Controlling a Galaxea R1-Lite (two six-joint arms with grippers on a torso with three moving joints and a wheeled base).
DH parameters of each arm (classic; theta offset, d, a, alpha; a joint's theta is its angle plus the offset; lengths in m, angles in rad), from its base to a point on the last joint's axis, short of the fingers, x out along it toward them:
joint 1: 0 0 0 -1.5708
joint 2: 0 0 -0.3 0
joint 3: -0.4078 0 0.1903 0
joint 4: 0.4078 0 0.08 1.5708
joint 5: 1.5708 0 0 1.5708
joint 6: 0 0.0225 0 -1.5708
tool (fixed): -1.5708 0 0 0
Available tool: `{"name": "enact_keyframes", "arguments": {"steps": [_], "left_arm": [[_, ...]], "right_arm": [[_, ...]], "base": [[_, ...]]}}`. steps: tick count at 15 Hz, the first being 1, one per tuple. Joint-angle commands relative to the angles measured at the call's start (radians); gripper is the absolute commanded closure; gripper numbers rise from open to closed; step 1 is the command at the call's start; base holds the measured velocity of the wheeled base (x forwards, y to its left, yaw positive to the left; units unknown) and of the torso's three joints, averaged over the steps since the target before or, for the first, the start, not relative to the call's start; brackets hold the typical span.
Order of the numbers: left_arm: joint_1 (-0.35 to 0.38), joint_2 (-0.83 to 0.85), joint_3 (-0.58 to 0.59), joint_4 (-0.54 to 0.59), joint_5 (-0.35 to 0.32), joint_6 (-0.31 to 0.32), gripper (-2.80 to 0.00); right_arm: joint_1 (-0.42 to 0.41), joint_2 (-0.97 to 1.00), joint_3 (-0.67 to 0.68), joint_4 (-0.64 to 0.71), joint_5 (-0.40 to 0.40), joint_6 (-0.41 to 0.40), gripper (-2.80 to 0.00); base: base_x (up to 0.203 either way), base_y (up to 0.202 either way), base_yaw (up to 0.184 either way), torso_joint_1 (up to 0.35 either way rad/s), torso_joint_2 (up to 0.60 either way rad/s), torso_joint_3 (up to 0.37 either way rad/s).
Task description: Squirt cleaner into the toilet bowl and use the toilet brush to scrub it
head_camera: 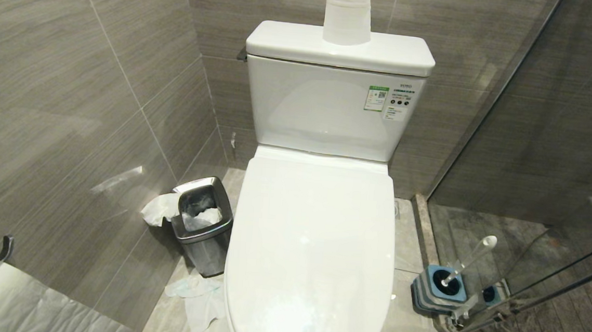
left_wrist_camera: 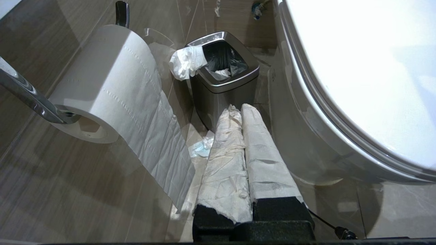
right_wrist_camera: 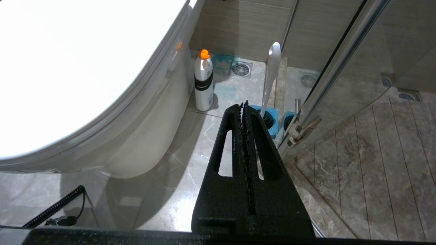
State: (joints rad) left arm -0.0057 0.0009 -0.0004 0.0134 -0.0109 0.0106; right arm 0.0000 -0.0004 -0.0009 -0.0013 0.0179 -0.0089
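Grey-tiled floor flanks the toilet bowl (head_camera: pixel 311 250), lid down; left claw (left_wrist_camera: pixel 241 109) and right claw (right_wrist_camera: pixel 244 103) pressed together.

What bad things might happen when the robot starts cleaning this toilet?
The lid is shut, so squirted cleaner would land on it instead of in the bowl. The toilet brush leans right beside the glass door, so a grab might bump the glass. The left gripper wears tissue wraps, which might slip.

Tiled floor (head_camera: pixel 405 236) bears toilet (head_camera: pixel 311 250), bin (head_camera: pixel 203 227), brush holder (head_camera: pixel 438 290), bottle (right_wrist_camera: pixel 203 81).
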Motion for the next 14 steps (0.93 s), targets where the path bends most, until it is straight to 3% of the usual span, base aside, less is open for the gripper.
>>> {"name": "enact_keyframes", "arguments": {"steps": [1, 14], "left_arm": [[0.000, 0.001, -0.001, 0.000, 0.000, 0.000, 0.00], [0.000, 0.001, -0.001, 0.000, 0.000, 0.000, 0.00]], "right_arm": [[0.000, 0.000, 0.000, 0.000, 0.000, 0.000, 0.00], [0.000, 0.000, -0.001, 0.000, 0.000, 0.000, 0.00]], "base": [[0.000, 0.000, 0.000, 0.000, 0.00, 0.000], [0.000, 0.000, 0.000, 0.000, 0.00, 0.000]]}}
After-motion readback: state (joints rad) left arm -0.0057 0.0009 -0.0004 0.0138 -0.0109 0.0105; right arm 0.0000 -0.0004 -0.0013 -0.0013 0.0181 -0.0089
